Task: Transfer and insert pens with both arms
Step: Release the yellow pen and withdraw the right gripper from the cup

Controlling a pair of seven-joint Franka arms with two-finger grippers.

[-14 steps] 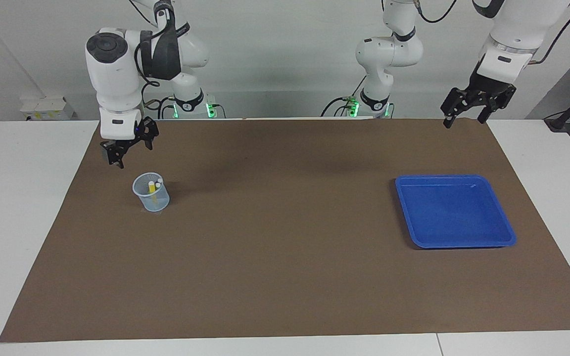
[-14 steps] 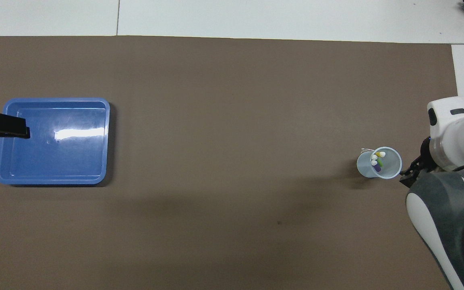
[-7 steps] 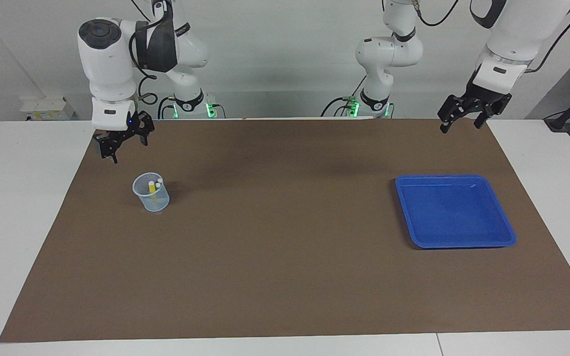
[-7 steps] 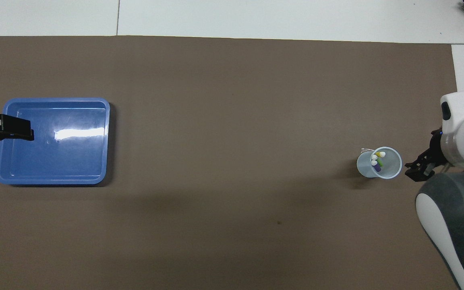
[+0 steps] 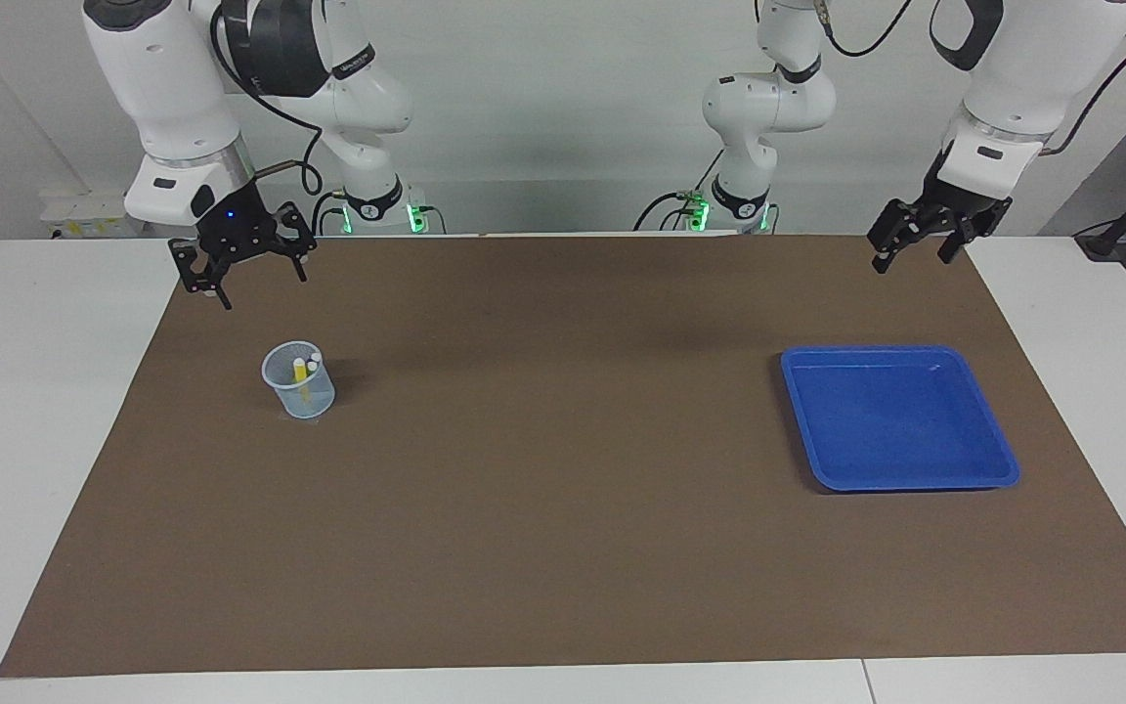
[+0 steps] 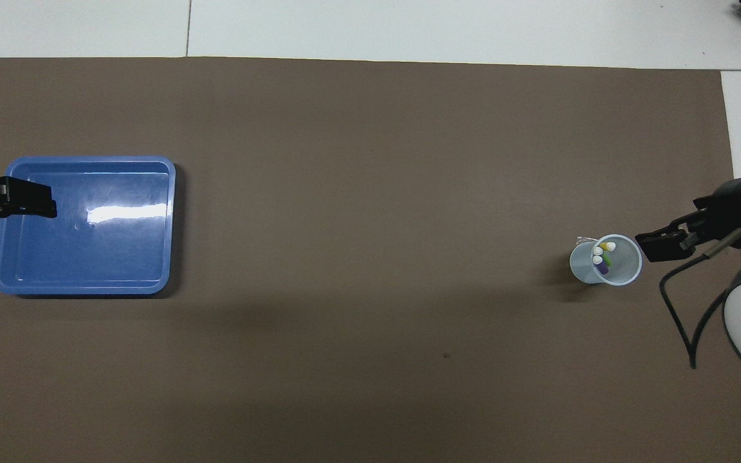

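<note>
Blue tray (image 5: 900,481) toward the left arm's end of the brown mat (image 5: 563,548): bare inside, no pen in it. Clear plastic cup (image 5: 299,393) toward the right arm's end, well apart from the tray: holds all three pens (image 6: 603,256), yellow, green and purple, standing with pale ends up.

Just changed: right gripper (image 5: 263,289) lifted higher than a second ago, wrist turned, still up beside the cup at its own end of the mat. Fingers spread wide, pinching nothing. Left gripper (image 5: 911,261) barely shifted over the same second, hanging high over the blue tray. Also spread wide, also empty.

Meaning for the task, as a judgement: insertion looks finished, with nothing left to pass across and both grippers empty. No further grasp called for unless a pen lies somewhere out of view.

Writing: small lettering on the right arm's dark upper link, too small to read. No label legible on cup, tray or pens.
</note>
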